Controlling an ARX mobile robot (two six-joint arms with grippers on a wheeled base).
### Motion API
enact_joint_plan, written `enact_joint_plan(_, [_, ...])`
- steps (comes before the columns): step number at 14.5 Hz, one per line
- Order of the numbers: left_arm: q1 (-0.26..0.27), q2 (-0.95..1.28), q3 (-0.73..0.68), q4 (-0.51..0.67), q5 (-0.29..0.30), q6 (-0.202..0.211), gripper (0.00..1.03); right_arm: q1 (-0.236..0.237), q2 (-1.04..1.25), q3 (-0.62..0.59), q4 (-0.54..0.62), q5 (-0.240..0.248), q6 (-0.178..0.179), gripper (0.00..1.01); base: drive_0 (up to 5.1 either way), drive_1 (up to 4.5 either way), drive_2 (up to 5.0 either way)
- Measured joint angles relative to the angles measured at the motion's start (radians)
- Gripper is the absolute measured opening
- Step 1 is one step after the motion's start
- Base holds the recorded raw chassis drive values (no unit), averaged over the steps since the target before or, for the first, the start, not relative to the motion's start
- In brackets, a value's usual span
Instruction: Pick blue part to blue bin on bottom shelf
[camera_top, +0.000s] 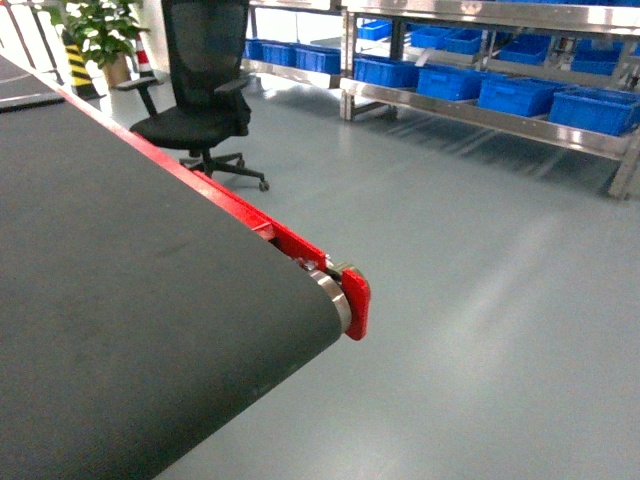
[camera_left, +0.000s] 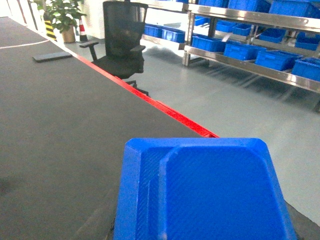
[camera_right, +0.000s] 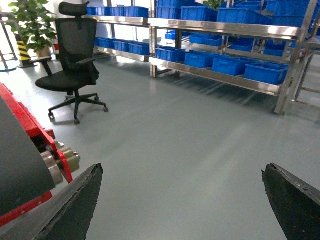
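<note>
1. Head view: a dark conveyor belt (camera_top: 130, 320) fills the left and lower frame, edged by a red side rail (camera_top: 240, 212) that ends in a red end cap (camera_top: 356, 303) at centre. An office chair (camera_top: 200, 95) stands at upper left on the grey floor (camera_top: 480, 300), with a potted plant (camera_top: 100, 30) behind it. A steel rack (camera_top: 480, 115) crosses the upper right; blue bins (camera_top: 515, 95) sit in a row on its bottom shelf (camera_top: 560, 138). Neither arm appears here.

2. Left wrist view: only here, a blue tray-like plastic object (camera_left: 205, 192) fills the lower centre, held over the belt close to the camera. What it is cannot be determined. Dark parts of the left gripper's fingers are visible at both its lower sides, partly closed on it. A flat dark pad (camera_left: 52, 56) lies on the belt at upper left.

3. Right wrist view: the right gripper (camera_right: 182, 200) shows two dark fingers (camera_right: 75, 205) in the lower corners, spread wide apart with only floor between them. The belt's end roller (camera_right: 60, 160) is at left.

4. The blue part is visible only in the left wrist view.
</note>
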Motion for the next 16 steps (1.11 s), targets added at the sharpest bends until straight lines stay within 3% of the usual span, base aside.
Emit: enact_joint_plan(16, [0.000, 0.000, 0.000, 0.000, 0.001, 0.000, 0.44, 0.000, 0.000, 0.000, 0.000, 0.000, 0.000, 0.98, -1.6, -1.58, -1.6])
